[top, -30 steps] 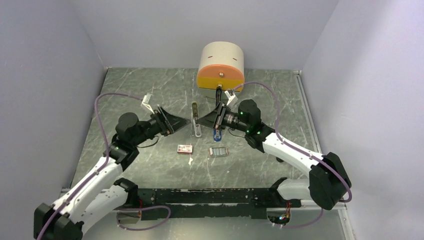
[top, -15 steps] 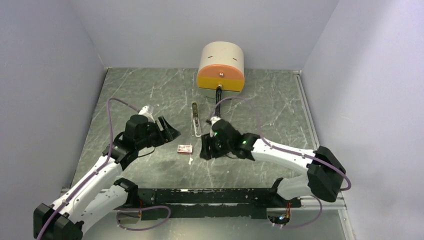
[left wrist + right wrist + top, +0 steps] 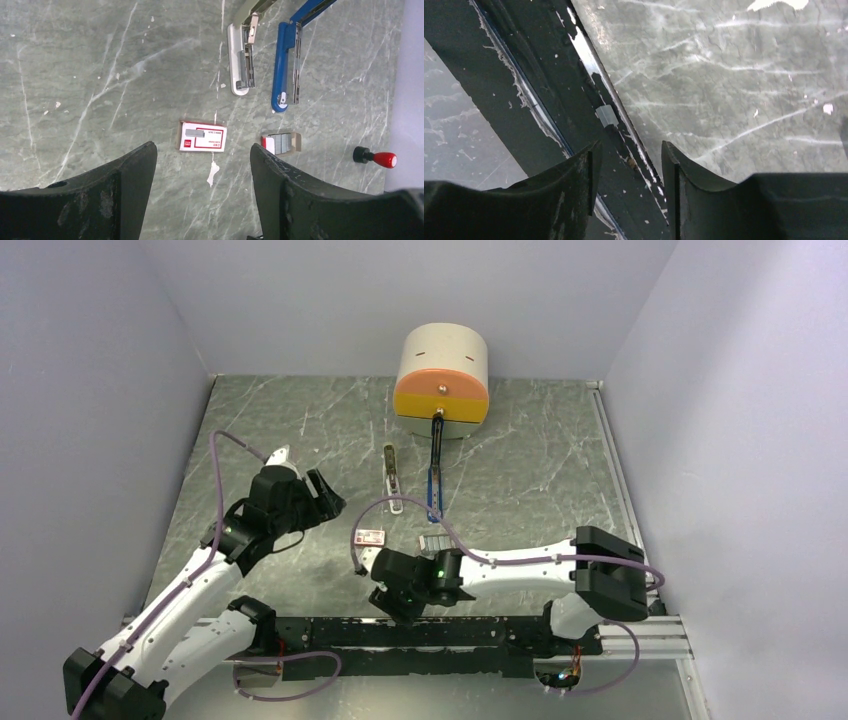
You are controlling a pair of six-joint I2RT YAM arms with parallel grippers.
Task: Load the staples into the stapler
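A blue stapler (image 3: 433, 492) lies opened on the table, its metal channel facing up in the left wrist view (image 3: 286, 65). A white stapler part (image 3: 239, 62) lies just to its left. The staples (image 3: 281, 143) are a grey ribbed block in a small open tray, near the table's middle (image 3: 436, 542). My left gripper (image 3: 328, 498) is open and empty, above and left of the staples (image 3: 202, 150). My right gripper (image 3: 385, 602) is open and empty, folded back over the black front rail (image 3: 631, 147), just above another small grey block of staples.
A red-and-white box (image 3: 202, 136) with a grey strip on it lies left of the staples (image 3: 369, 537). A beige-and-orange cylinder (image 3: 441, 380) stands at the back, behind the blue stapler's opened black top arm. A small red-knobbed black piece (image 3: 376, 158) lies further right.
My right gripper has swung from the blue stapler, past the staples, back to the front rail. My left gripper has drawn back a little to the left. The staples have not moved.
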